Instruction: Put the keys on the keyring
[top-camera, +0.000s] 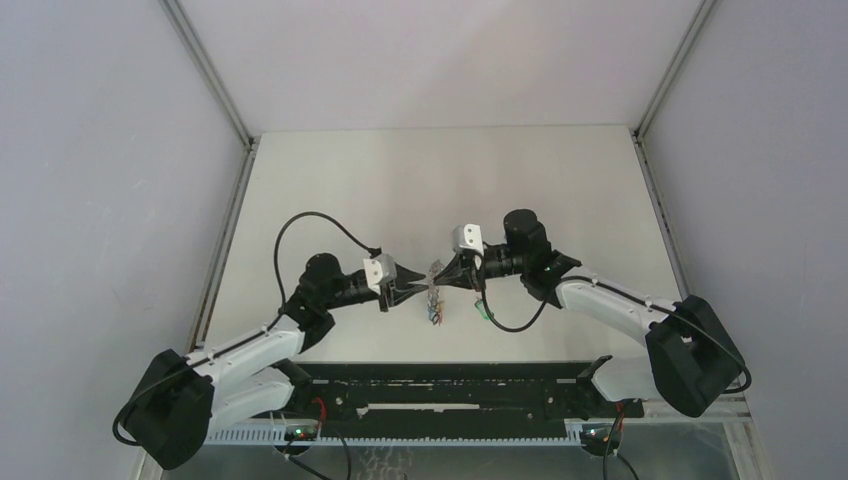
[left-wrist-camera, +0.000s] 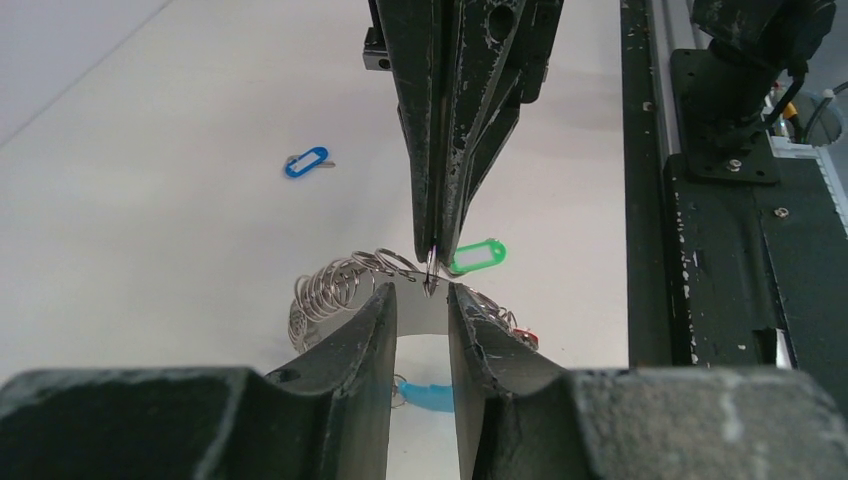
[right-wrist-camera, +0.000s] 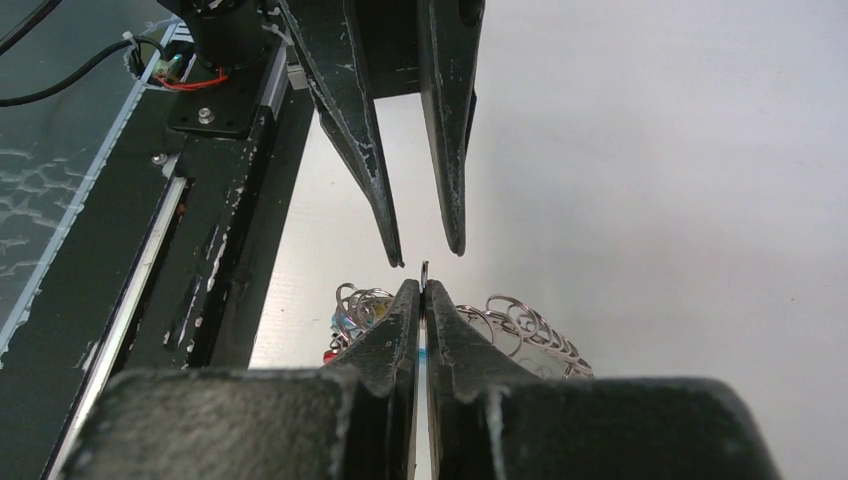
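Note:
The keyring (top-camera: 433, 302) hangs under the two meeting grippers at mid-table. Its silver links (left-wrist-camera: 328, 292) fan out, and the light-blue sleeve (left-wrist-camera: 428, 396) shows below. My right gripper (right-wrist-camera: 424, 288) is shut on one small silver link (right-wrist-camera: 425, 270) that stands edge-on above its tips. My left gripper (left-wrist-camera: 420, 292) is open, with a fingertip (left-wrist-camera: 385, 300) on each side of that link and not touching it. A red-tagged key (left-wrist-camera: 521, 338) hangs on the hoop. A green-tagged key (left-wrist-camera: 478, 256) and a blue-tagged key (left-wrist-camera: 305, 162) lie loose on the table.
A black rail (top-camera: 450, 385) runs along the near table edge, close beside the grippers in the left wrist view (left-wrist-camera: 720, 250) and the right wrist view (right-wrist-camera: 200, 250). Grey walls enclose the white table (top-camera: 450, 180) on three sides.

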